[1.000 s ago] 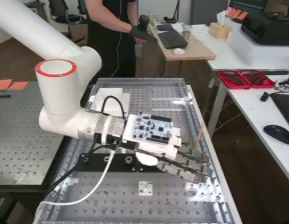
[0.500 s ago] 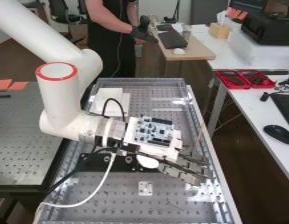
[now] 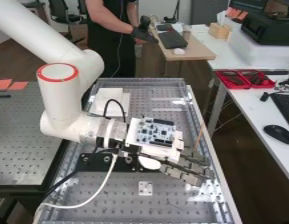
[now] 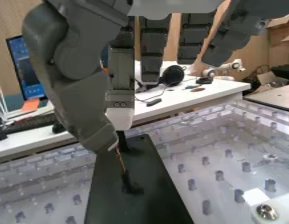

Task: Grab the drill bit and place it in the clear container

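Note:
In the high view the hand (image 3: 184,171) reaches out low over the perforated bench, its fingers nearly straight. The hand (image 4: 95,107) hangs in the wrist view with long straight fingers and the thumb close to one white-tipped finger. A thin copper-coloured bit (image 4: 120,161) with a dark lower end rises from a black plate (image 4: 144,192) to just below the thumb's tip; contact there is hard to tell. Beyond it stands a second small dark piece (image 4: 123,141). Clear walls (image 3: 141,82) surround the perforated surface; whether these form the clear container, I cannot tell.
A black bracket (image 3: 109,163) and a white cable (image 3: 95,187) lie by the wrist in the high view. White blocks (image 3: 109,102) stand behind the arm. Red trays (image 3: 244,79) and a mouse (image 3: 278,133) rest on the side table.
The hand and the circuit board on its back have barely moved. The fingers look much the same.

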`<move>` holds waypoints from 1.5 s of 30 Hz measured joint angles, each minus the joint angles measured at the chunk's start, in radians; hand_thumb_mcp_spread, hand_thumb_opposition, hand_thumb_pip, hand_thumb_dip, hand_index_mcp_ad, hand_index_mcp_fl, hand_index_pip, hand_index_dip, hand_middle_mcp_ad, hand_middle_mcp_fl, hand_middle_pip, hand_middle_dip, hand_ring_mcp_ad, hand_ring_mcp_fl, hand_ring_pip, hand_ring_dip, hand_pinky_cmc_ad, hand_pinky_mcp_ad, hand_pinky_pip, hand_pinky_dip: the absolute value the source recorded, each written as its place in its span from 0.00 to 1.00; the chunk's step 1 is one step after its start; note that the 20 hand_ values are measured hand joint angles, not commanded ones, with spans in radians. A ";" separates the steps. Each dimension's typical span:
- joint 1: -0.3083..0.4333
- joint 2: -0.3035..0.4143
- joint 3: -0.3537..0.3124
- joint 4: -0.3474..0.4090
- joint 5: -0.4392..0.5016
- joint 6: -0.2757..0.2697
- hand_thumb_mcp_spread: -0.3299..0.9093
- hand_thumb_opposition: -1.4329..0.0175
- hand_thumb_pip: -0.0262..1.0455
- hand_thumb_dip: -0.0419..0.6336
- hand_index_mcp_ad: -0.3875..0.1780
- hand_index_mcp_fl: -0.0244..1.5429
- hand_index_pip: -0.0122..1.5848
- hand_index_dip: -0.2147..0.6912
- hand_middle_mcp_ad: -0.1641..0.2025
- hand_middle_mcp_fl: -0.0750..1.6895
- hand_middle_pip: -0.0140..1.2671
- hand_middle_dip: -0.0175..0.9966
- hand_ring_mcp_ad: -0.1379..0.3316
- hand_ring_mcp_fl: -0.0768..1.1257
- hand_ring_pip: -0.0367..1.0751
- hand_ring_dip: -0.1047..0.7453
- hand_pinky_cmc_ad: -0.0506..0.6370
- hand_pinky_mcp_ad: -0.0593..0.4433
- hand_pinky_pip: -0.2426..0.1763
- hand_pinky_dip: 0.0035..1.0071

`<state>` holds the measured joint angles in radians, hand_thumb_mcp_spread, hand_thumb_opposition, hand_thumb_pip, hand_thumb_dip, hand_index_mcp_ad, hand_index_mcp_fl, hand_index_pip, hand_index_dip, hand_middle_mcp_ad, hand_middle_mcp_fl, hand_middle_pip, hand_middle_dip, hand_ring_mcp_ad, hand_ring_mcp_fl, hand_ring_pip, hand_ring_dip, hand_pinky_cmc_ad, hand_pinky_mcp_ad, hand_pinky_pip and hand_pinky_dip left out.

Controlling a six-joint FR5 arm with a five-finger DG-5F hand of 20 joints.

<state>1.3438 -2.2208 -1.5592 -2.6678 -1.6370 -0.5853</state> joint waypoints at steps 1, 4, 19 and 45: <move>0.000 0.000 0.001 -0.001 -0.001 -0.001 0.70 0.37 0.57 0.48 0.59 0.21 0.94 0.54 0.49 0.17 0.12 0.15 0.56 0.10 0.11 0.13 0.55 0.38 0.40 0.18; -0.002 -0.003 0.006 -0.005 -0.006 -0.004 0.70 0.37 0.57 0.48 0.59 0.21 0.94 0.54 0.49 0.17 0.12 0.15 0.56 0.10 0.11 0.13 0.55 0.38 0.40 0.18; -0.005 -0.002 0.004 0.004 -0.019 -0.002 0.71 0.38 0.56 0.48 0.59 0.29 0.96 0.53 0.49 0.17 0.12 0.15 0.56 0.10 0.11 0.13 0.55 0.38 0.40 0.18; -0.004 0.000 0.002 -0.009 -0.017 0.004 0.74 0.39 0.50 0.48 0.60 0.39 0.89 0.53 0.48 0.20 0.12 0.16 0.56 0.13 0.11 0.13 0.61 0.38 0.40 0.18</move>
<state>1.3401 -2.2203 -1.5574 -2.6772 -1.6544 -0.5811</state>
